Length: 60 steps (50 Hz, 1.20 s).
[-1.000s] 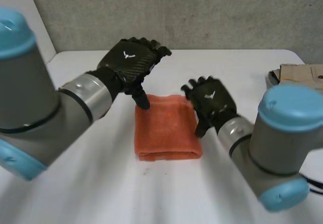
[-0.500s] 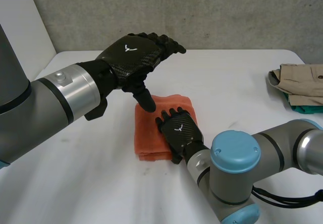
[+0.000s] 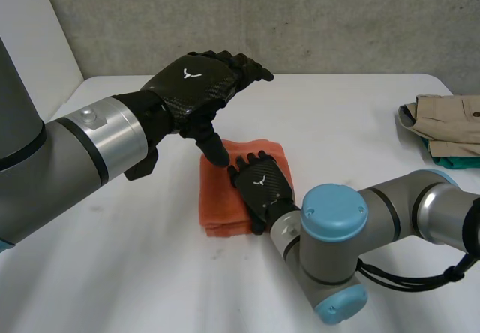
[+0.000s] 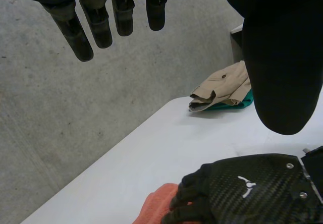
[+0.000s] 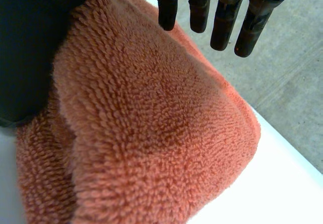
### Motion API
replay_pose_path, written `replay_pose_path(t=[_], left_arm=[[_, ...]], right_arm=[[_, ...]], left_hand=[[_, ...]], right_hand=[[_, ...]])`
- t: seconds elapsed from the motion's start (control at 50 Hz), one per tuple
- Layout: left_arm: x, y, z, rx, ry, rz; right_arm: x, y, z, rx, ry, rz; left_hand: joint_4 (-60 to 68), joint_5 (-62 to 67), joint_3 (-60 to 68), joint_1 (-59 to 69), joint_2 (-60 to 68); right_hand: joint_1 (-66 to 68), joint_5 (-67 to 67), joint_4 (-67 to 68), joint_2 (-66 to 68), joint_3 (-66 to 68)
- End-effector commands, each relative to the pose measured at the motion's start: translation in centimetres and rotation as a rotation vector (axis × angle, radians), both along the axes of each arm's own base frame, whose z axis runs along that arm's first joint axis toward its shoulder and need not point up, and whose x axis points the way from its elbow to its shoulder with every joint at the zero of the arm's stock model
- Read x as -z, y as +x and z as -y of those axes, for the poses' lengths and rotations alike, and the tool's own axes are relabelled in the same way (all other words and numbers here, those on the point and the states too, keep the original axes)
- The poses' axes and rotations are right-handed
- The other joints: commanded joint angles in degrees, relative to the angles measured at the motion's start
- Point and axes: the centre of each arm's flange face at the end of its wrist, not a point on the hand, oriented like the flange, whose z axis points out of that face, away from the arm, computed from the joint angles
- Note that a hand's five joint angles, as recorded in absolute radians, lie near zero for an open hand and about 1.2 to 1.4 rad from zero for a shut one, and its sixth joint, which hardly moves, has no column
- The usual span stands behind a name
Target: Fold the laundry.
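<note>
Item under inspection: one orange towel (image 3: 217, 198), folded into a thick pad, lying flat near the middle of the white tabletop (image 3: 345, 123). Its sides run square to the tabletop edges. The long axis appears to run from the near edge toward the far edge, though the pad is close to square and the difference is slight. The stacked layers show at the end facing the near edge. The right hand (image 3: 262, 187) lies palm down on the right half of the towel, with its fingers pointing toward the far edge. In the right wrist view the fingers (image 5: 222, 17) are straight and spread above the pile of the towel (image 5: 151, 133), and the thumb (image 5: 35, 47) sits against the side of the pad. The fingers are not curled round the cloth, so this hand is open and grips nothing. The left hand (image 3: 196, 85) is raised above the towel's far left corner with its fingers extended to the right. Its thumb points down at that corner; whether it touches cannot be told. The left wrist view shows the left hand's fingers (image 4: 96, 27) straight and apart from the thumb (image 4: 282, 72), with nothing between them. Below them are the right hand (image 4: 252, 188) and a strip of the towel (image 4: 156, 209). A beige garment (image 3: 446, 123) lies over a teal one (image 3: 450, 160) at the right edge of the tabletop, well apart from the towel.
</note>
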Motion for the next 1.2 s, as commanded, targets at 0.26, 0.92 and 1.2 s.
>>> replay_pose_path(t=[0.26, 0.92, 1.2], left_arm=[[0.1, 0.0, 0.0, -0.001, 0.005, 0.002], [0.3, 0.0, -0.1, 0.001, 0.01, 0.005], [0.4, 0.0, -0.1, -0.004, 0.039, -0.016]], right_arm=[[-0.4, 1.4, 2.5, 0.011, -0.039, 0.043], [-11.8, -19.8, 22.0, 0.097, -0.356, -0.022], [-21.4, -27.2, 30.1, 0.17, -0.602, 0.279]], left_hand=[[-0.5, -1.5, -1.0, 0.1, -0.6], [-0.7, -1.7, -1.2, -0.1, -0.7], [-0.5, -1.5, -1.0, 0.1, -0.6]], right_hand=[[60.1, 56.9, 57.4, 57.6, 56.6], [67.0, 63.8, 64.3, 64.5, 63.6], [67.8, 64.6, 65.2, 65.4, 64.4]])
